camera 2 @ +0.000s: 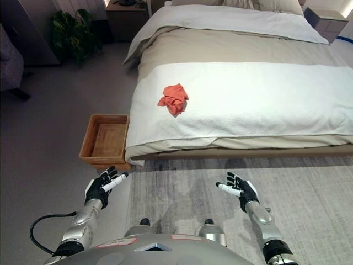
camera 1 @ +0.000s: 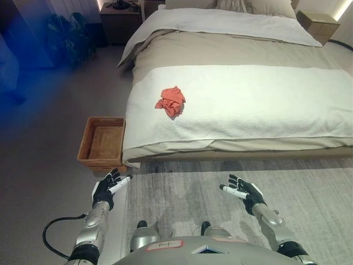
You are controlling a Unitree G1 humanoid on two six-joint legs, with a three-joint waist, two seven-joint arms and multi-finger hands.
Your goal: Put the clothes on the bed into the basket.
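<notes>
Grey carpet runs along the near side of a wide bed [camera 1: 248, 105], made up with a white cover over beige sheets. From the left eye view, a crumpled orange garment [camera 1: 171, 101] lies on the white cover toward the bed's left edge. On the floor, touching the bed's near left corner, stands a brown woven basket [camera 1: 84, 146] with nothing inside. Both arms reach forward low over a pale rug [camera 1: 309, 193]. The left hand [camera 1: 108, 187] hovers just below the basket, fingers spread and holding nothing. The right hand [camera 1: 244, 192] hangs over the rug, fingers likewise loose and apart.

From the right eye view, a dark nightstand [camera 2: 126, 14] sits beside the bedhead, and a leafy potted plant [camera 2: 71, 33] stands just left of it.
</notes>
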